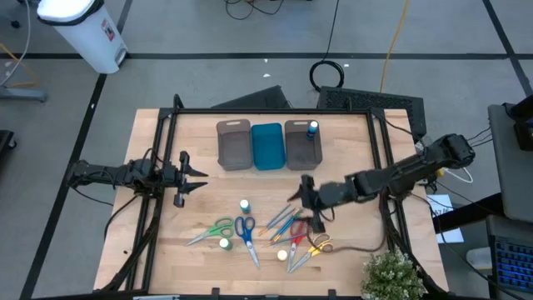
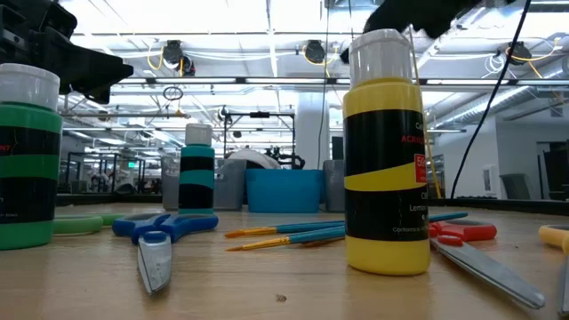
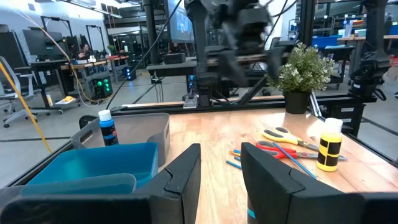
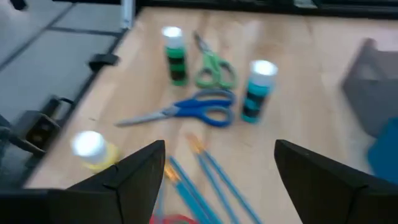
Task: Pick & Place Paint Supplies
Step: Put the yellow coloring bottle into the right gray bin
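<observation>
The right end effector (image 1: pixel 306 200) hung open and empty just beside the brushes (image 1: pixel 281 222), between the trays (image 1: pixel 267 145) and scissors (image 1: pixel 245 228), so it probably needed to descend squarely over one brush before closing.

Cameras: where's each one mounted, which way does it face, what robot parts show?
High: overhead, straight down; both arms, left gripper, right gripper.
Low: table height, level across; yellow bottle close.
Left wrist: past its fingers toward the blue tray.
Right wrist: open fingers over blue scissors.
Shared: blue scissors, high and right wrist.
</observation>
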Controlling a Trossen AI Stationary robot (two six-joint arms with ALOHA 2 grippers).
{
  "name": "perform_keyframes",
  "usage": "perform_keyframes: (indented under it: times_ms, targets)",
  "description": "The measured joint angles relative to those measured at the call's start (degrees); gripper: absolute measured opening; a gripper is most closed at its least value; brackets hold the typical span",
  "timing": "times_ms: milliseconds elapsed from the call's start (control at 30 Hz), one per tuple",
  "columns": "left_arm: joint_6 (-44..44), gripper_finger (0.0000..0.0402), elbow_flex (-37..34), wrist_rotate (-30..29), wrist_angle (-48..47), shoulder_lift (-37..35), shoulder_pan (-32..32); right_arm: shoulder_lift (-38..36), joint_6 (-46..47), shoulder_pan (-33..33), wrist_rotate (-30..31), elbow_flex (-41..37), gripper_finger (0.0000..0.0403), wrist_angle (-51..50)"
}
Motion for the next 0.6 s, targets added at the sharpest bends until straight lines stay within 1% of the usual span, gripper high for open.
perform_keyframes:
  times_ms: [133, 167, 300, 533, 600]
  targets:
    - [0.0, 0.0124, 0.0, 0.0, 0.0, 0.0, 0.0, 3.2, 1.1, 7.0, 5.9, 0.0, 0.0293, 3.4]
    - [0.0, 0.0124, 0.0, 0.0, 0.0, 0.0, 0.0, 4.4, 1.2, 8.2, 6.2, 0.0, 0.0294, 5.7]
    - [0.0, 0.0124, 0.0, 0.0, 0.0, 0.0, 0.0, 9.4, 4.4, 12.3, 5.8, 0.0, 0.0294, 11.7]
    - [0.0, 0.0124, 0.0, 0.0, 0.0, 0.0, 0.0, 16.4, 5.9, 14.0, 5.7, 0.1, 0.0293, 21.6]
    - [0.0, 0.0124, 0.0, 0.0, 0.0, 0.0, 0.0, 18.5, 5.9, 14.1, 4.2, 1.0, 0.0293, 23.0]
